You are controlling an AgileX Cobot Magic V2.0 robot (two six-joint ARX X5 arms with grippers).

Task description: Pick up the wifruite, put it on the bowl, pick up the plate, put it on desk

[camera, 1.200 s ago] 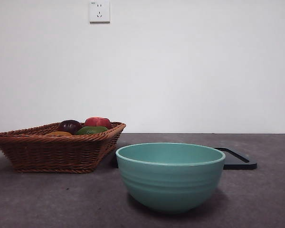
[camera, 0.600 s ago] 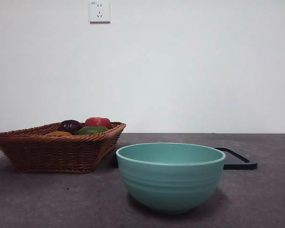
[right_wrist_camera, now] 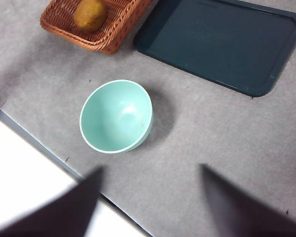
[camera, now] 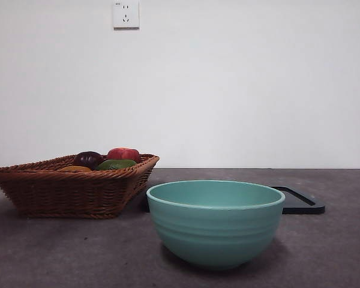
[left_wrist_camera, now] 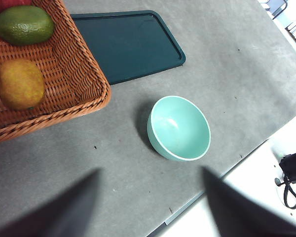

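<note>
Front view first: the teal bowl (camera: 215,222) sits on the grey desk (camera: 78,252), front and centre, nothing in it as far as the rim lets me see. At about 10 o'clock from it is the wicker basket (camera: 72,189) with fruit poking over the edge: a dark purple one (camera: 87,159), a red one (camera: 123,154), a green one (camera: 115,164) and a sliver of yellow-orange (camera: 75,169). The black tray (camera: 301,201) lies flat behind the bowl, around 2 o'clock. Wall socket (camera: 125,14) up top. No arm shows here.

Left wrist view: left gripper (left_wrist_camera: 150,197) hangs high over the desk, jaws spread wide, gripping nothing. The bowl (left_wrist_camera: 179,128) stands between them but farther off, clearly empty. The basket (left_wrist_camera: 64,84) holds the green fruit (left_wrist_camera: 23,24) and the yellow fruit (left_wrist_camera: 21,84), and the tray (left_wrist_camera: 126,44) is just beside the basket's edge.

Right wrist view: right gripper (right_wrist_camera: 150,197) is also high up, jaws wide apart, empty. The bowl (right_wrist_camera: 116,116) is apart from the basket (right_wrist_camera: 96,22), where the yellow fruit (right_wrist_camera: 90,14) shows, and apart from the tray (right_wrist_camera: 222,42).
</note>
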